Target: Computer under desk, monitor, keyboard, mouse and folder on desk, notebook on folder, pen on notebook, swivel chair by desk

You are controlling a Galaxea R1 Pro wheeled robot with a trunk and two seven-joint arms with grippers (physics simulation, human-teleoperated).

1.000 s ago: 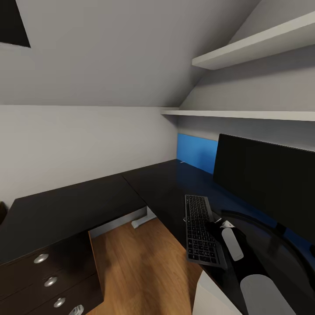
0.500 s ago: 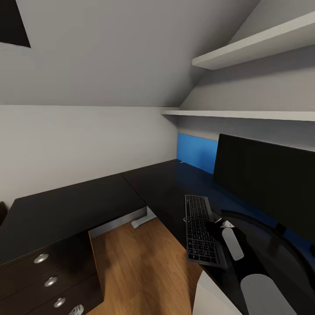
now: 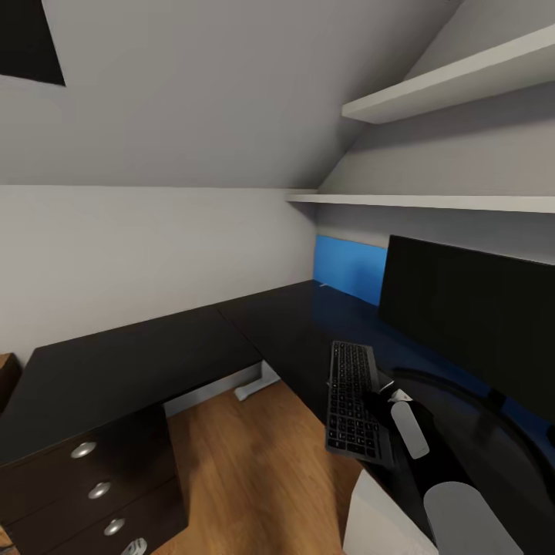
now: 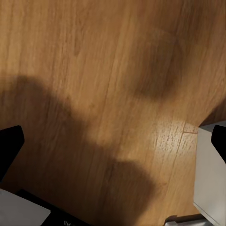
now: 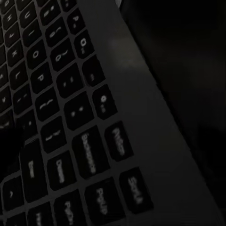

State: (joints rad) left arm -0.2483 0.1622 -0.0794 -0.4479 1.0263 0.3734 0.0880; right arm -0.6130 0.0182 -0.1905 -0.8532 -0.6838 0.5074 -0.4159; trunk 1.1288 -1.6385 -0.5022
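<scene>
Now my right gripper [image 3: 383, 402] sits at the keyboard's [image 3: 351, 398] near right edge, though I can't tell whether its jaws grip or merely touch it. Compared with a second ago the keyboard has swung, its far end turned toward the monitor [image 3: 470, 320], so I judge it's being aligned beside the screen. It looks slim and grey-framed with dark keys, lying flat on the black desk [image 3: 139, 366]. My left gripper [image 4: 113, 141] hangs open over the wooden floor [image 4: 94, 70]

Head view was dim and evenly lit, with wide-angle stretch at edges. Soft blurry shadows lay on the brown wooden floor [image 4: 117, 70]. Slim silver-grey keyboard [image 5: 70, 117] close-up was dark, slightly blurred.
</scene>
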